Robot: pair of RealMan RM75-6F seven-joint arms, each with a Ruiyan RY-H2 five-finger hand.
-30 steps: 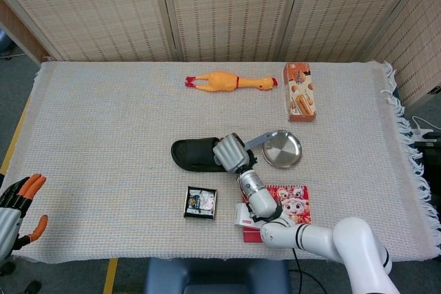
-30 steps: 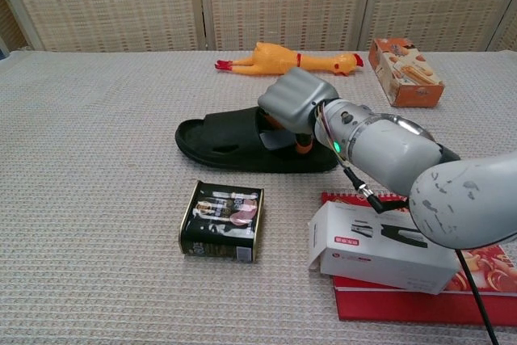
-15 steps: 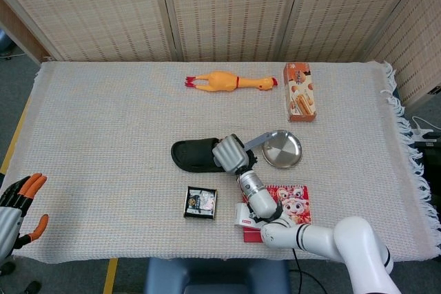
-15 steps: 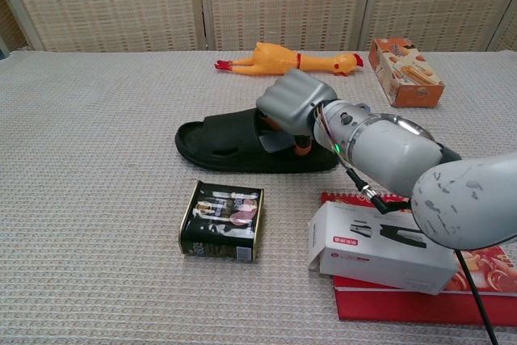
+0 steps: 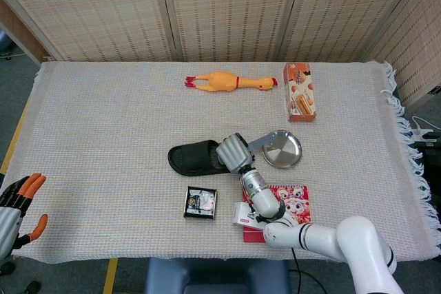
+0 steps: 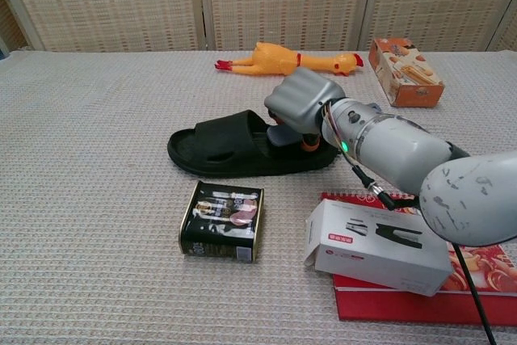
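Nearest the robot, at the 5 o'clock corner of the counter (image 6: 89, 199), a white carton (image 6: 380, 246) lies on top of a red booklet (image 6: 420, 300) printed with cartoon figures. At 9 o'clock of the carton, apart from it, a dark printed packet (image 6: 221, 220) lies flat on the woven cover.

Beyond these, near the counter's centre, lies a black slide sandal (image 6: 230, 148), its long axis running 9 to 3 o'clock. The right hand (image 6: 300, 107) is clenched on a brush at the sandal's 3 o'clock end, knuckles upward, fingers curled down over the footbed; orange fingertips show beneath the palm.

Just at 3 o'clock of that hand stands a small steel plate.

At the far edge, a yellow rubber chicken (image 6: 284, 60) lies on its side at 12 o'clock, and an orange biscuit box (image 6: 405, 72) lies flat at 2 o'clock.

The left hand (image 5: 15, 204) hangs off the counter's 8 o'clock corner, fingers spread and grasping nothing, well apart from every object.
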